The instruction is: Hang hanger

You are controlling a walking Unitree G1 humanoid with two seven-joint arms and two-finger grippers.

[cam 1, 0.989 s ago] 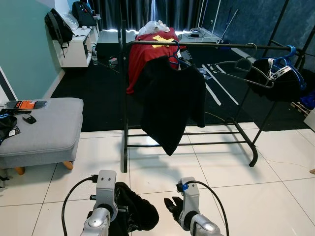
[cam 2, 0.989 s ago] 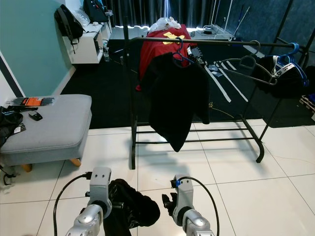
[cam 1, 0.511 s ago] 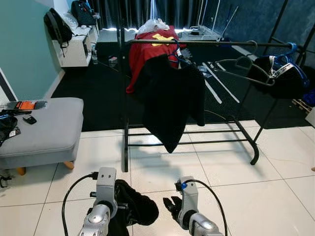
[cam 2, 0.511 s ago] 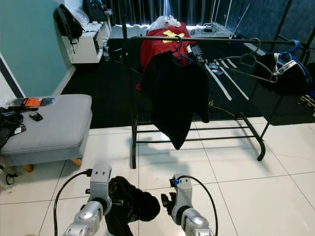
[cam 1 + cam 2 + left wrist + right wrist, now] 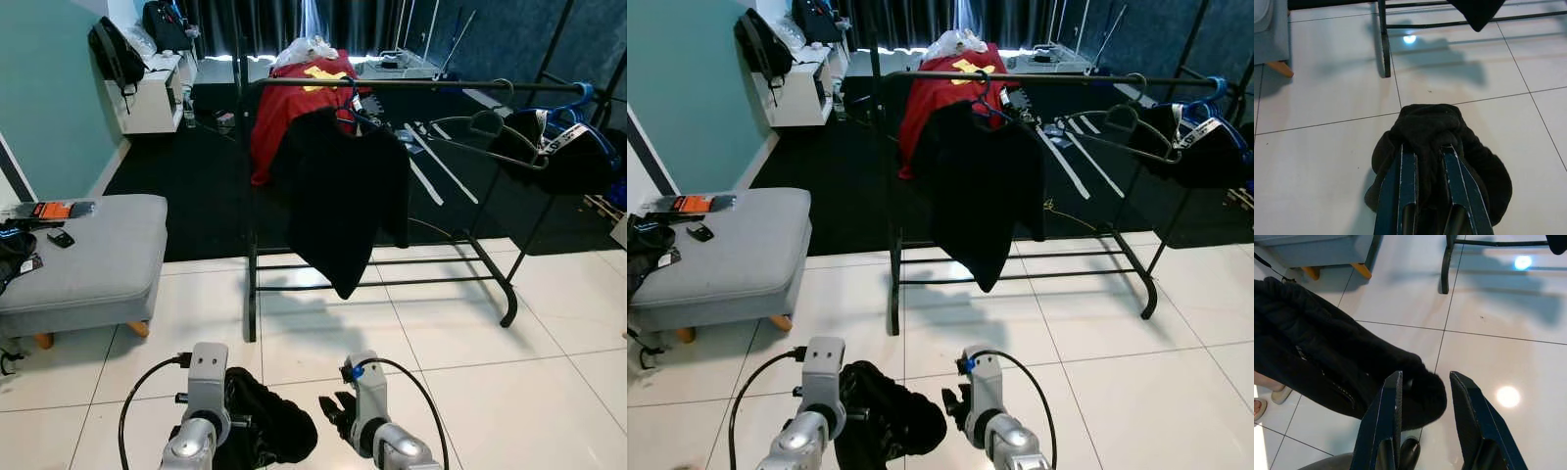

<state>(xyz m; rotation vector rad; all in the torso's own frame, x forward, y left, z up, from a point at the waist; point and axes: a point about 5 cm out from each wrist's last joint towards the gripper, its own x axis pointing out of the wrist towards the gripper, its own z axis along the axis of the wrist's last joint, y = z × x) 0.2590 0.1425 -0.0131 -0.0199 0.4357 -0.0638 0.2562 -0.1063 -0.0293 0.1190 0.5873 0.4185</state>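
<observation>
My left gripper is shut on a bunched black garment held low over the white tiles, close to my body. My right gripper is open just to the right of the bundle, its fingers apart above the fabric's edge. Ahead stands a black clothes rack. On its rail a black shirt hangs from a blue hanger in front of a red shirt. A bare grey hanger hangs further right, beside a dark garment on another blue hanger.
A grey ottoman with small items on it stands at the left. The rack's foot and lower bars rest on the tiles ahead. A white shelf with a black bag is at the far left wall. Dark carpet lies behind the rack.
The view and both grippers are almost unchanged. The left gripper still holds the black garment.
</observation>
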